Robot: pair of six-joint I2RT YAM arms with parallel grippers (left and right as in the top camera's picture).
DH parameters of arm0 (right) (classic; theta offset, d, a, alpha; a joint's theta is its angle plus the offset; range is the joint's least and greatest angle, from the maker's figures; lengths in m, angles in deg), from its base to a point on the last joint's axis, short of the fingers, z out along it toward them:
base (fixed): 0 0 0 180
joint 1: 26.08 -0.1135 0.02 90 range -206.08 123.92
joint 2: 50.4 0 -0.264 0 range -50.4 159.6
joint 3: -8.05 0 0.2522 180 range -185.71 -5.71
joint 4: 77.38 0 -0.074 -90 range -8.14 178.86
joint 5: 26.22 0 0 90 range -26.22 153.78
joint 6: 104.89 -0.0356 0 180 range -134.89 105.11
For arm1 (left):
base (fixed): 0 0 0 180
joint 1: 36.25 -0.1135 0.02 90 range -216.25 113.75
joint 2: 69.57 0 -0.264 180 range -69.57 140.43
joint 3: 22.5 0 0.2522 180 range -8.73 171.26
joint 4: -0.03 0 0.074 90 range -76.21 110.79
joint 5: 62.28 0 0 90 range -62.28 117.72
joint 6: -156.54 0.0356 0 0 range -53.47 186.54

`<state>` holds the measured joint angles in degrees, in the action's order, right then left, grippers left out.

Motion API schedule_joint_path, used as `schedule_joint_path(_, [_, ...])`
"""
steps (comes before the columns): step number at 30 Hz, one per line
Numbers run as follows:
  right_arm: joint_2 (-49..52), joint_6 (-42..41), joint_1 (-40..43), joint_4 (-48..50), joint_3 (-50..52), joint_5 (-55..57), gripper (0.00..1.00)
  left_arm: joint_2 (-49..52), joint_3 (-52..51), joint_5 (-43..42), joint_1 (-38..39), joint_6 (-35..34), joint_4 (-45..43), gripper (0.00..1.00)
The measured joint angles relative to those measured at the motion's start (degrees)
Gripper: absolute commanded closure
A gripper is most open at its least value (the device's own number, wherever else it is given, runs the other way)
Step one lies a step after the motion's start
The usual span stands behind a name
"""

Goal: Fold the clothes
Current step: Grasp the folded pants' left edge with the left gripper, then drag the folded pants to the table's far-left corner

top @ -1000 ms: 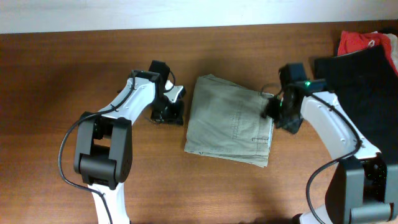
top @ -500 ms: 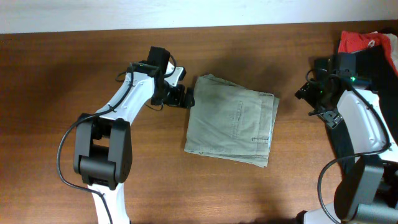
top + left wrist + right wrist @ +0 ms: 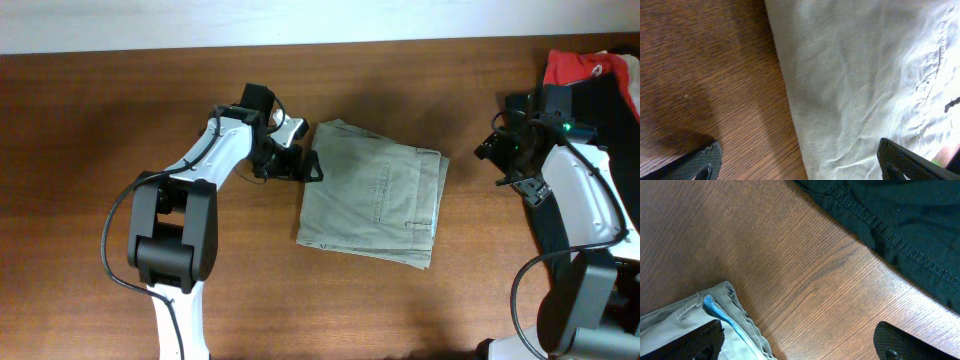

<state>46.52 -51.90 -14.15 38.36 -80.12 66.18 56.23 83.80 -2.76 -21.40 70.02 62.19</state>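
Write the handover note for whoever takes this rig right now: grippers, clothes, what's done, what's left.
Left gripper: open, holding nothing, straddling the left edge of the khaki shorts.
Right gripper: open, holding nothing, over bare table between the khaki shorts and the black shorts.
Clothes: the khaki shorts lie mid-table. The black shorts are at the right edge, with the red garment behind them at the far right corner.
Done: the khaki shorts look folded into a compact stack.
Left: the black shorts and the red garment look unfolded. The khaki fold may need a final tidy.
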Motion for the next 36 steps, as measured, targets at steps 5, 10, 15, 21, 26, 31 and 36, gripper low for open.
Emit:
schedule_joint_path(5, [0.0, 0.0, 0.0, 0.0, 0.0, 0.0, 0.01, 0.3, 0.1, -0.7, 2.3, 0.2, -1.0, 0.01])
schedule_joint_path(10, [0.0, 0.0, 0.0, 0.0, 0.0, 0.0, 0.01, 1.3, 0.8, -1.6, 4.4, 0.3, -1.6, 0.46])
schedule_joint_path(15, [0.0, 0.0, 0.0, 0.0, 0.0, 0.0, 0.01, 2.7, 0.8, -1.7, 4.2, 0.6, -3.7, 0.52])
schedule_joint_path(21, [0.0, 0.0, 0.0, 0.0, 0.0, 0.0, 0.01, 3.0, 0.8, -3.7, 3.8, 0.3, -3.7, 0.84])
schedule_joint_path(26, [0.0, 0.0, 0.0, 0.0, 0.0, 0.0, 0.01, 3.5, 0.7, -4.1, 4.1, 0.0, -4.7, 0.99])
schedule_joint_path(31, [0.0, 0.0, 0.0, 0.0, 0.0, 0.0, 0.01, 3.6, 0.6, -4.0, 2.6, -2.4, -8.4, 0.99])
schedule_joint_path(36, [0.0, 0.0, 0.0, 0.0, 0.0, 0.1, 0.01, 4.0, 0.4, 0.1, -8.6, -9.8, -16.7, 0.99])
